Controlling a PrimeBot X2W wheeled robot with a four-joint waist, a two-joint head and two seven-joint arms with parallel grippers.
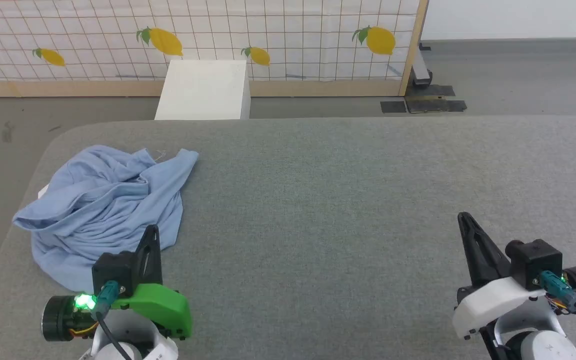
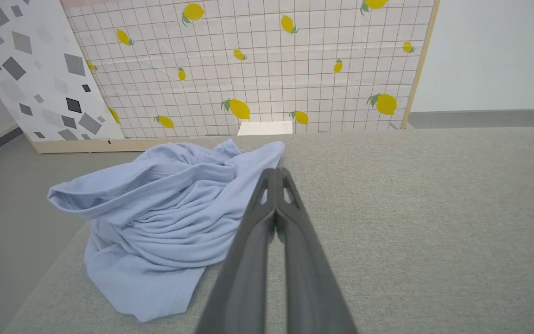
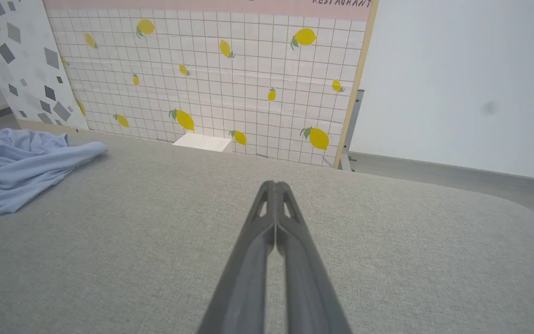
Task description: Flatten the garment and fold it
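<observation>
The fingers of the left gripper are pressed together and pinch nothing. They are held well above the table, with their tips just at the near right edge of the garment; the left wrist view shows no cloth between them. The fingers of the right gripper are likewise closed and empty, over bare table well apart from the shirt, which the right wrist view shows only far off to one side. The garment lies in a crumpled heap at the left end of the table, near its rounded far corner, with one rolled hem reaching the table's left edge. No sleeve or neckline can be told apart. By my reckoning, none of the task is done: the shirt has yet to be gripped, spread flat and smoothed, and every fold remains to be made. Beyond the table stand a white box and a lemon-patterned panel.
</observation>
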